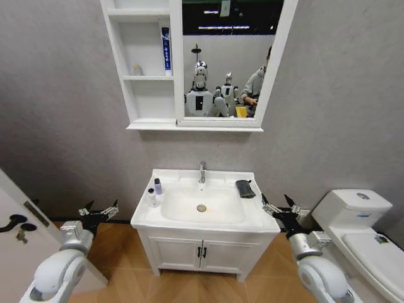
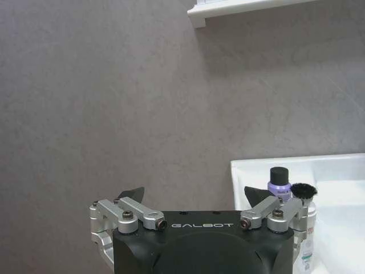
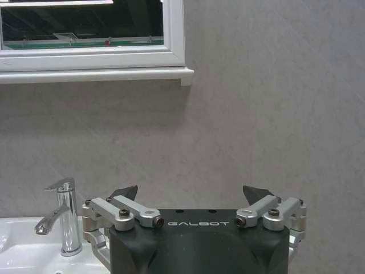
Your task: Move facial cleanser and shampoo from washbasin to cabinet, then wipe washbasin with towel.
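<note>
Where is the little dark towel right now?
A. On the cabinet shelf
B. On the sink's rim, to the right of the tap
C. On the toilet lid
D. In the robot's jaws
B. The towel lies flat on the right side of the sink rim, just right of the tap, and both grippers hang open beside the sink holding nothing.

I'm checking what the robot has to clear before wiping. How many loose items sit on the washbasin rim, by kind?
Bottles: 2, a purple bottle with a dark cap and a clear white bottle, both on the left rim of the washbasin.
Towels: 1, the dark towel on the right rim.
Total: 3.
</note>
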